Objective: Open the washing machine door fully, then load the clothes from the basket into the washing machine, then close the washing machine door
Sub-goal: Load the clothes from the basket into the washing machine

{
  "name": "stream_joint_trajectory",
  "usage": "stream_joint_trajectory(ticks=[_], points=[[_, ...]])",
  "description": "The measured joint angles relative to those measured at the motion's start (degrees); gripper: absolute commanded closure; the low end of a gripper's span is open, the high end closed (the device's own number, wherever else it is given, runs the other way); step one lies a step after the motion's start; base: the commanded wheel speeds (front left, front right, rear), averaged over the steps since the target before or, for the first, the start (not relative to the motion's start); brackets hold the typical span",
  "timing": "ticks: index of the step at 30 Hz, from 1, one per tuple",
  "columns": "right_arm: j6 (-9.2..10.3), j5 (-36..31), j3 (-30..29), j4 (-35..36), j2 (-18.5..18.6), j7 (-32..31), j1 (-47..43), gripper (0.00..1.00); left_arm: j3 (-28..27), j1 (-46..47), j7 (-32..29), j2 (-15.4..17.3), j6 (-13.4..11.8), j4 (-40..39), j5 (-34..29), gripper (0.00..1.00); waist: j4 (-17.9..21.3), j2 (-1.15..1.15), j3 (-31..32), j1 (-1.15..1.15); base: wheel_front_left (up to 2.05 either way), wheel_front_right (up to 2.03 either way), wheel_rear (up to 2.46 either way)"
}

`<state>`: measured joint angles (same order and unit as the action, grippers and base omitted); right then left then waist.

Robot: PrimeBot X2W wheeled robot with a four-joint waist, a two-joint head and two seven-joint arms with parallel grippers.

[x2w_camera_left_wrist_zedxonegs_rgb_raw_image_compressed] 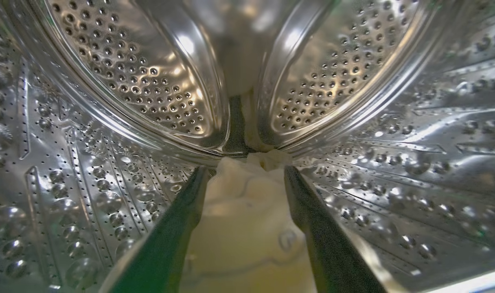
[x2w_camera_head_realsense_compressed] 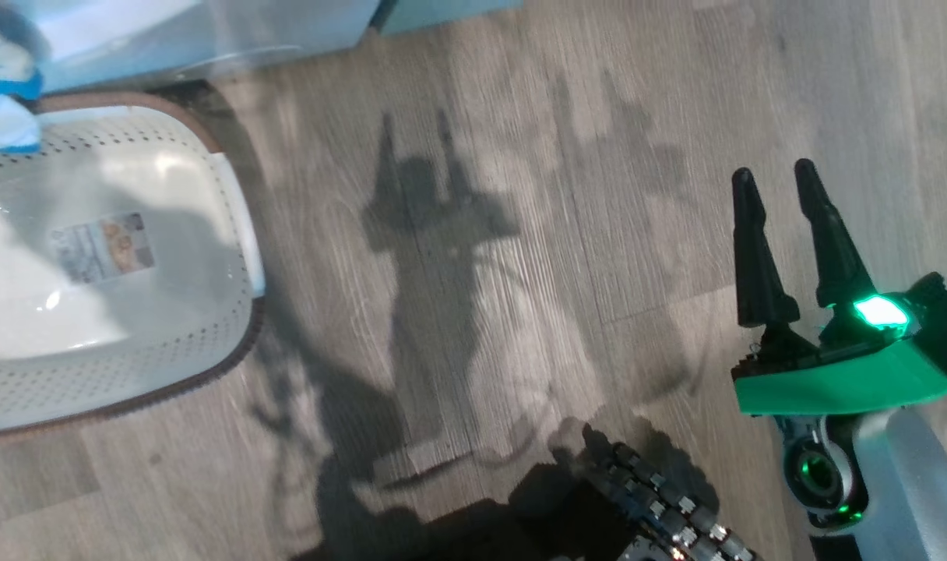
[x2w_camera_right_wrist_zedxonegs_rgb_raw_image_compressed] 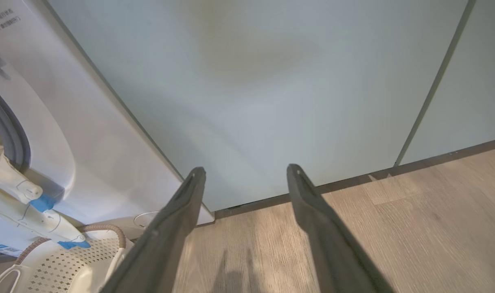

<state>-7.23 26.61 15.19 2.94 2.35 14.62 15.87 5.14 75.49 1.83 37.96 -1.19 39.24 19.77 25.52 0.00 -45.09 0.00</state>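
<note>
Steel on every side of the left claw (x2w_camera_left_wrist_zedxonegs_rgb_raw_image_compressed: 245,169), deep in the drum (x2w_camera_left_wrist_zedxonegs_rgb_raw_image_compressed: 129,81) of the washing machine (x2w_camera_right_wrist_zedxonegs_rgb_raw_image_compressed: 80,134). Fingers spread, with a pale yellow garment (x2w_camera_left_wrist_zedxonegs_rgb_raw_image_compressed: 247,215) heaped between them on the drum wall. No pinch to be seen, though light contact with the pads is hard to rule out from so close.

Right claw (x2w_camera_head_realsense_compressed: 773,171) spread too and holding nothing, hanging over bare wooden floor (x2w_camera_head_realsense_compressed: 520,195), well apart from the basket (x2w_camera_head_realsense_compressed: 131,366) and facing a pale green cupboard door (x2w_camera_right_wrist_zedxonegs_rgb_raw_image_compressed: 272,101). Basket on the floor against the foot of the machine, bare inside down to its paper label (x2w_camera_head_realsense_compressed: 103,248). Trailing cloth (x2w_camera_right_wrist_zedxonegs_rgb_raw_image_compressed: 23,211), yellow with blue patches, hanging out of the grey-ringed mouth and down over the basket rim nearest the machine.

Loading close to done, judging by that bare bottom.

Two likely ways to spoil it. Drawing the left claw straight back with a fold caught on a finger, and so dragging the heap out over the lip. Shutting the door over the hanging tail, and so trapping cloth in the seal and failing to latch.
</note>
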Motion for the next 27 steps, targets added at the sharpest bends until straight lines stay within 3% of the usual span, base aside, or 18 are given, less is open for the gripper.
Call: stream_joint_trajectory(ticks=[6, 13, 20, 27], points=[[0.0, -1.53, -0.91, -0.26, 0.0, 0.0, -0.21, 0.0, -0.35, -6.32, 2.87, -1.64, -0.76, -2.32, 1.6, 0.0, -1.51, 0.0, 2.73, -0.01, 0.0, 0.0, 0.0], [0.0, -3.44, -2.37, -0.74, 0.01, 0.0, -0.69, 0.0, -1.59, -17.36, 5.72, -4.0, -2.56, -10.78, 4.07, 0.0, -3.42, 0.0, 6.33, -0.01, 0.0, 0.0, 0.0], [0.0, -5.71, -2.82, -1.65, 0.02, 0.0, -2.89, 0.0, -3.28, -36.02, 8.23, -6.67, -7.37, -24.1, 4.88, 0.0, -4.99, 0.0, 10.81, -0.01, 0.0, 0.0, 0.0], [0.0, -8.43, -3.76, -2.43, 0.03, 0.0, -4.99, 0.0, -3.32, -54.54, 9.42, -11.27, -13.81, -39.91, 4.81, 0.0, -7.41, 0.0, 15.4, -0.01, 0.0, 0.0, 0.0]])
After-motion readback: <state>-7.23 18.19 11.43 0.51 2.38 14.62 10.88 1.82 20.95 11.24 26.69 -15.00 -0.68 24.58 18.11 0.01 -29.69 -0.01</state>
